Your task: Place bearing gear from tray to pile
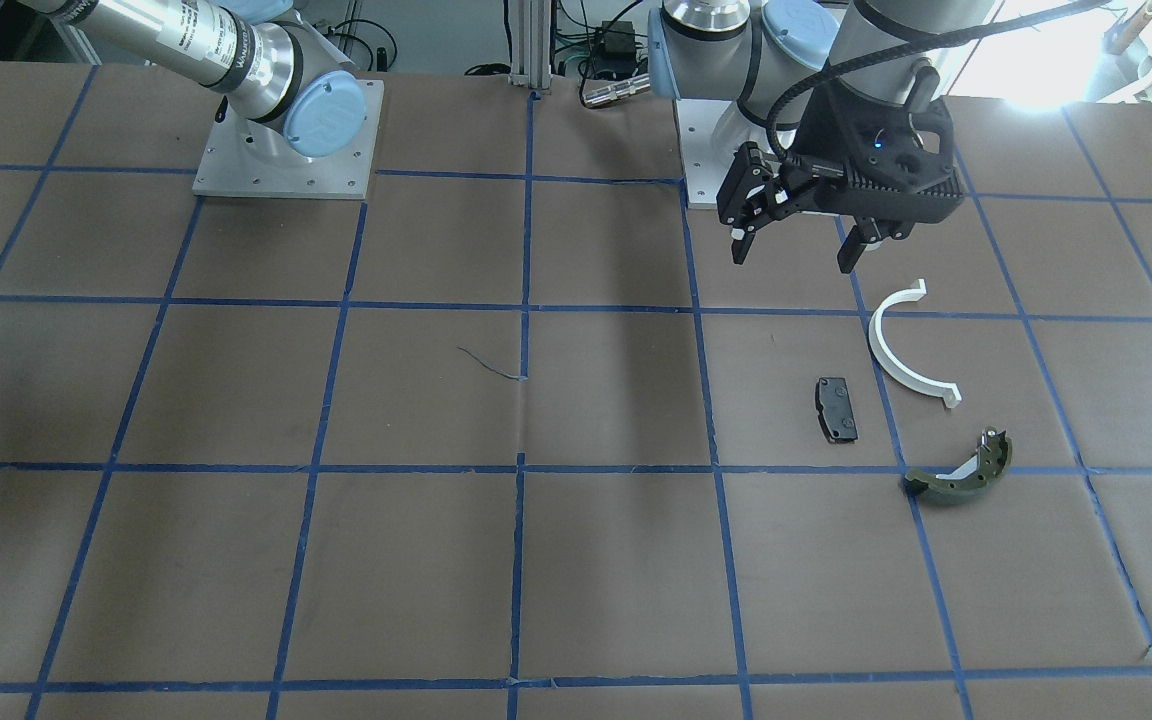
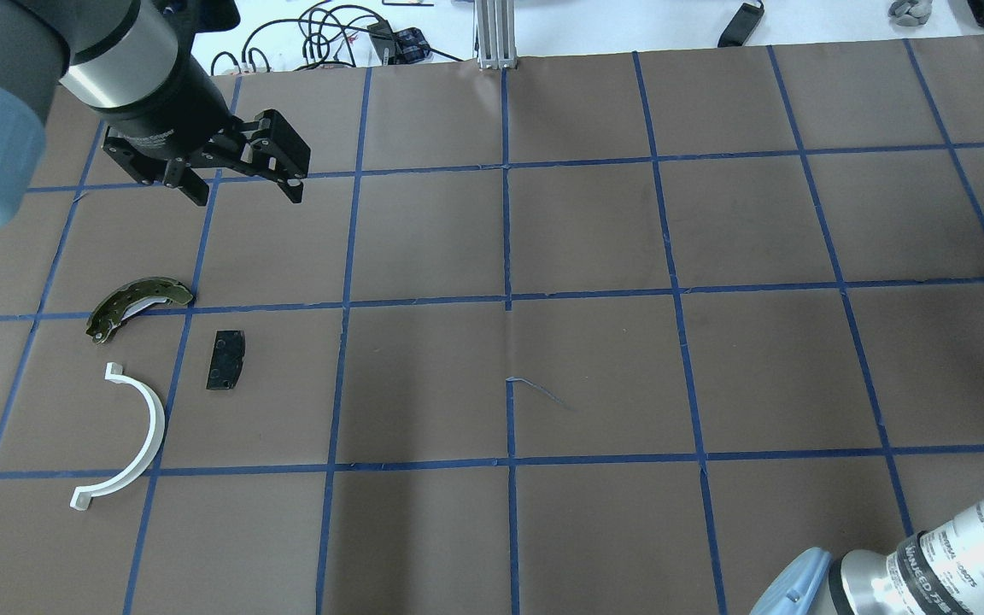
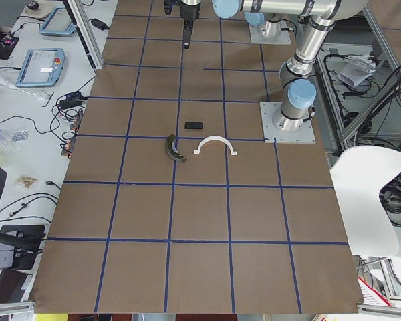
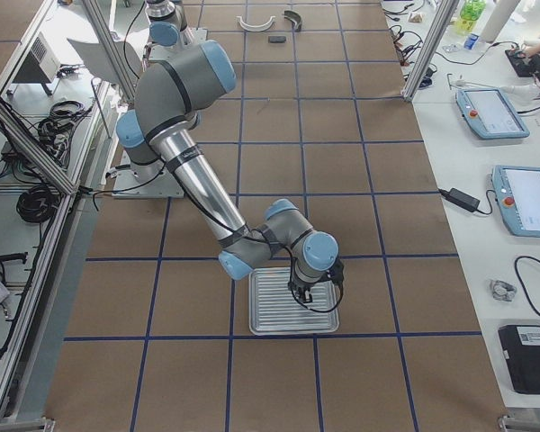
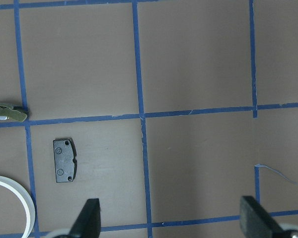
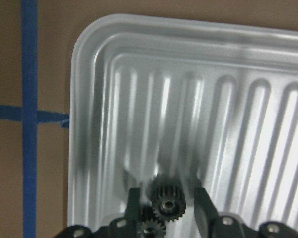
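A small dark bearing gear (image 6: 166,203) sits between the fingertips of my right gripper (image 6: 167,206), just above the ribbed silver tray (image 6: 89,99). The jaws stand close on both sides of it and are still open around it. In the exterior right view this gripper (image 4: 313,292) points down over the tray (image 4: 270,319). The pile lies far away: a white half-ring clip (image 2: 137,436), a black pad (image 2: 226,360) and an olive brake shoe (image 2: 137,303). My left gripper (image 2: 244,192) hangs open and empty above the table just beyond the pile.
The table is brown paper with a blue tape grid (image 2: 507,299). The arm bases (image 1: 286,140) stand at the robot's edge. Cables and pendants lie beyond the far edge (image 2: 330,34). The tray sits near the table's right end.
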{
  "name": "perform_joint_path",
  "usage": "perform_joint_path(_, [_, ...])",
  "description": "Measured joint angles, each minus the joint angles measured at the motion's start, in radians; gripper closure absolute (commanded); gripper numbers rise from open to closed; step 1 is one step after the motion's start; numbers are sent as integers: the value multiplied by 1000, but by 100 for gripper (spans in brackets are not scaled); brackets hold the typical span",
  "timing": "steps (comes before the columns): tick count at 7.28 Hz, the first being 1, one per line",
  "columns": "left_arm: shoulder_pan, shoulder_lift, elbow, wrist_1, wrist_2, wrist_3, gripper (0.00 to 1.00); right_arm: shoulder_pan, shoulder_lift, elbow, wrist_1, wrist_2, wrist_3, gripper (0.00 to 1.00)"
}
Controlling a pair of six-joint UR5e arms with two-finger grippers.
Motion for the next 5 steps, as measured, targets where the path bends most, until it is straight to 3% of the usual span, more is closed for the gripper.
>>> perform_joint_path(3, [0, 0, 0, 0, 0, 0, 0, 1, 1, -1, -4, 1, 0, 58])
perform_joint_path(5, [0, 0, 0, 0, 0, 0, 0, 1, 2, -1, -8, 2, 0, 63])
